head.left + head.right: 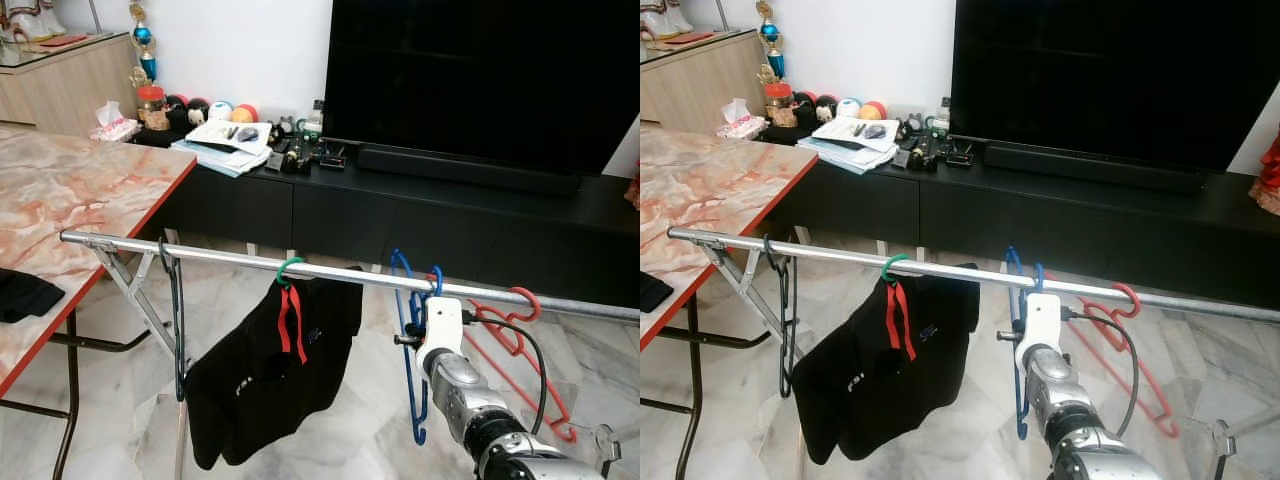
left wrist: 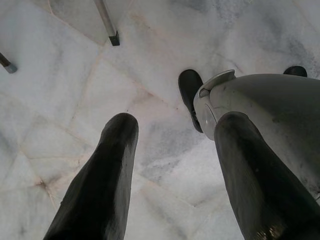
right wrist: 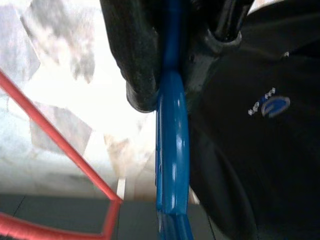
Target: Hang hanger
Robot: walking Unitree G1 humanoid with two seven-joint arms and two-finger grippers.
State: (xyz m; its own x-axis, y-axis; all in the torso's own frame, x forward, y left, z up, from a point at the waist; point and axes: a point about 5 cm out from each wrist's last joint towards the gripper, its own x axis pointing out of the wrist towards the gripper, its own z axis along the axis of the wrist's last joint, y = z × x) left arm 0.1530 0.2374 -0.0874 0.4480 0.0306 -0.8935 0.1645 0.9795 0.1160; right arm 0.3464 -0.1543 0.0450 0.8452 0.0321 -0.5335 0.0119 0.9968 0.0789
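A silver rail runs across in front of me. On it hang a dark empty hanger, a green-hooked hanger with a black shirt, a blue hanger and a red hanger. My right arm is raised to the rail, its white wrist beside the blue hanger. In the right wrist view my right gripper is shut on the blue hanger's bar, with the black shirt close beside it. My left gripper hangs open over the marble floor.
A marble-topped table with a red edge stands at the left, a black cloth on it. Behind the rail are a black TV console and a large TV. The rail's folding legs stand at the left.
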